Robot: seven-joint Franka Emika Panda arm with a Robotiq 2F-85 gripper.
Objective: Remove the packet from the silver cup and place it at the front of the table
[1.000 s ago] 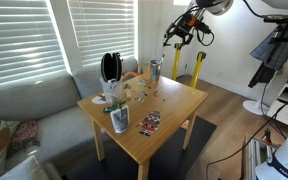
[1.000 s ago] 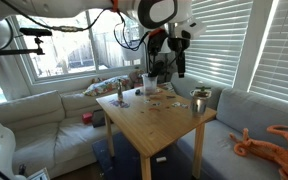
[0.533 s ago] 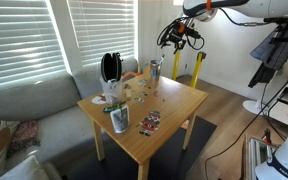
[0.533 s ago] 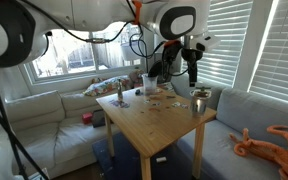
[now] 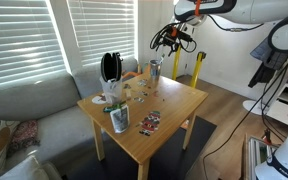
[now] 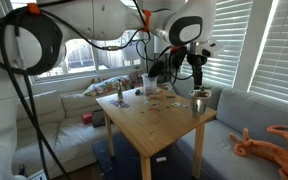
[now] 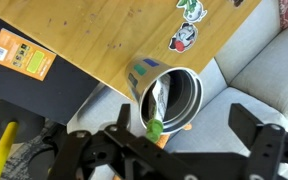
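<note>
A silver cup (image 7: 174,92) stands at the very edge of a light-wood table (image 7: 94,45), and a crinkled silvery packet (image 7: 165,100) sits inside it, leaning against the wall. In the wrist view a small green round thing (image 7: 154,127) shows at the cup's rim; what it is cannot be told. An orange card (image 7: 22,55) lies flat on the dark rug below the table, and two printed stickers (image 7: 184,37) lie on the wood just beyond the cup. In an exterior view a patterned pouch (image 5: 119,119) stands near the front corner, a black object in a white holder (image 5: 109,70) stands at the back, and flat stickers lie near the front edge. Nothing lies between the gripper and the cup's mouth.

The tabletop is smooth and pale yellow, on straight wooden legs, over a dark rug (image 5: 189,150). A grey sofa (image 5: 29,100) runs beside it under windows with white blinds (image 5: 94,30). An orange octopus toy (image 6: 274,140) lies on a sofa cushion. A yellow pole (image 5: 198,72) stands behind the table.

The arm reaches in from above, with the gripper (image 7: 184,128) hanging well over the silver cup and pointing down, its fingers (image 7: 124,122) spread wide apart and holding nothing.
</note>
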